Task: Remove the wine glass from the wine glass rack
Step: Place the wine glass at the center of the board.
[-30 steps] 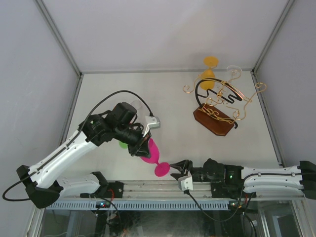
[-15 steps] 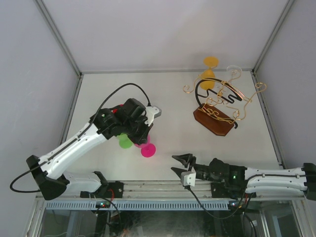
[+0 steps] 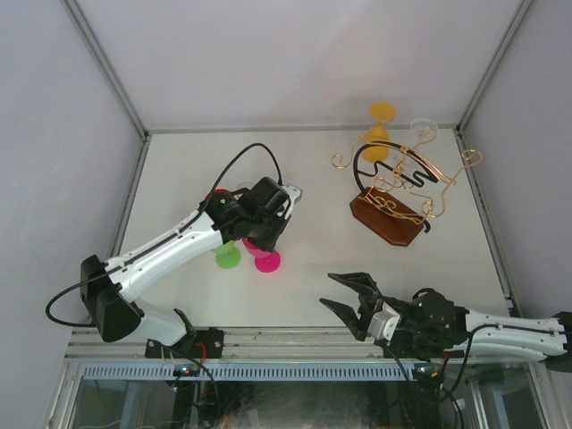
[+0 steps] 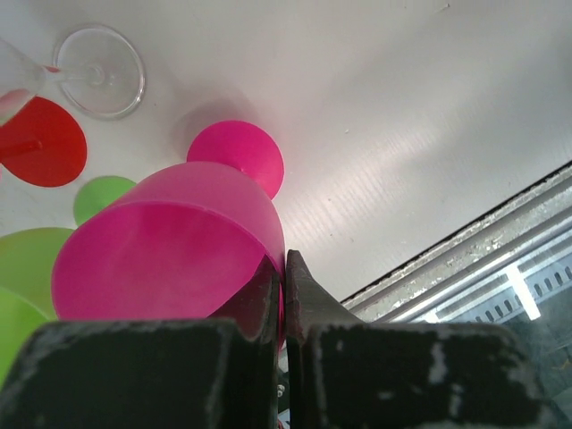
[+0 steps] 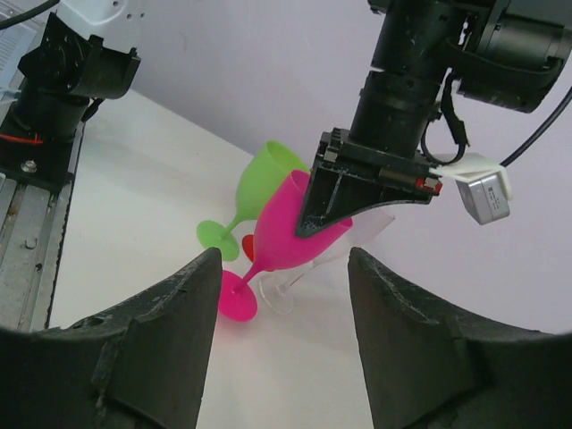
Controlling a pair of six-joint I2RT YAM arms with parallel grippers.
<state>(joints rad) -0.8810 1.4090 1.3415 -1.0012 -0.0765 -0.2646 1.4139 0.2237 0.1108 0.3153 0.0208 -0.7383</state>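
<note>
Two arms over one white desk [image 3: 313, 259], items as follows. Left fingers [image 4: 308, 304]: pressed all but together, pinching the rim wall of a pink wine glass [image 4: 170, 250] between them. The glass is off the rack, tilted, with its round foot low over the desk at centre-left; whether the foot touches the surface cannot be told. Right fingers [image 5: 152, 349]: spread wide apart, holding nothing, hanging near the front edge of the desk and pointing toward the pink glass, well apart from it. Green wine glass [image 5: 268, 179]: just left of the pink one, also leaning, its foot near the pink foot. Clear wine glass [image 4: 98, 58]: on its side beside that group. Red foot [image 4: 40, 143] of a further glass: next to the clear one, the rest of it out of view. Wine glass rack [image 3: 386, 217]: dark brown wooden base, black wavy arch and gold wire arms with curled ends, at the far right of the desk, well apart from both arms. A yellow glass [image 3: 382, 113] hangs at its far side.
</note>
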